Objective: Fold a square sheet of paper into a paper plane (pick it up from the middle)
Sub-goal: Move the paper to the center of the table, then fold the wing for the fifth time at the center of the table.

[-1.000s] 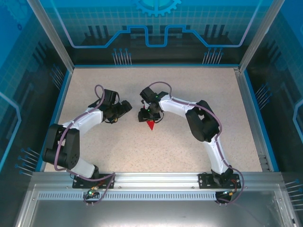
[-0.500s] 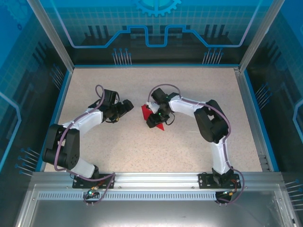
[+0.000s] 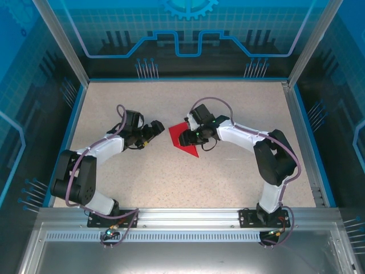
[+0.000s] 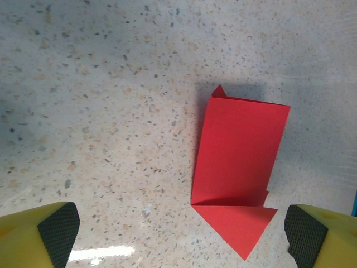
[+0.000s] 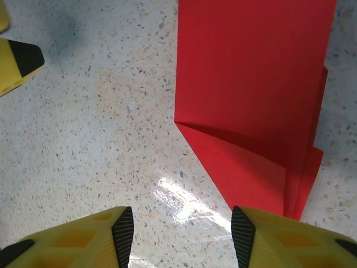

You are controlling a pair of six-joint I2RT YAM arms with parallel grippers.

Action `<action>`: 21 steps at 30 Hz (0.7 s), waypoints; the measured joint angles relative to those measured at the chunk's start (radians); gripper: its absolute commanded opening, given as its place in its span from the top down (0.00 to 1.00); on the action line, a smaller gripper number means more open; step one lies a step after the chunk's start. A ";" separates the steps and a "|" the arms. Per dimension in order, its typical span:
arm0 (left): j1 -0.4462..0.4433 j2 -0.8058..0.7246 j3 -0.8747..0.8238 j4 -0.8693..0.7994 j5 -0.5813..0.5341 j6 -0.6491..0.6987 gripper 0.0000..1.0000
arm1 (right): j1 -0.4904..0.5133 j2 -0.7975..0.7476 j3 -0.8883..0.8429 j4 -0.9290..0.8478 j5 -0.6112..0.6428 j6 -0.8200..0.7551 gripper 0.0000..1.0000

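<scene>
Around the paper plane [image 3: 175, 136] I see bare speckled counter [image 3: 239, 177] on every side. The left arm [image 3: 102, 147] reaches in from the plane's left, and the right arm [image 3: 245, 137] bends in from its right.

The plane lies flat on the counter. It is a red folded strip with one end squared and the other drawn to a slanted point [image 4: 237, 156].

The left end effector [image 3: 153, 130] sits just to the left of the plane, apart from it. Its jaws are spread wide and hold nothing [image 4: 181, 231].

The right end effector [image 3: 185, 137] hangs over the plane's right side with its jaws partway apart and nothing gripped [image 5: 183, 230]. The gap between them is over counter beside the slanted edge, and one pad [image 5: 242, 231] overlaps the point. That pad does not touch the paper.
</scene>
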 measured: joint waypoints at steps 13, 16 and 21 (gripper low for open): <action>-0.023 0.025 0.000 0.024 0.021 -0.001 0.02 | 0.006 0.058 -0.008 0.070 -0.011 0.078 0.47; -0.027 0.033 0.000 0.025 0.028 -0.004 0.02 | 0.005 0.083 -0.008 0.070 -0.006 0.084 0.47; -0.032 0.048 0.000 0.042 0.043 -0.007 0.01 | -0.008 0.108 0.001 0.070 0.005 0.087 0.48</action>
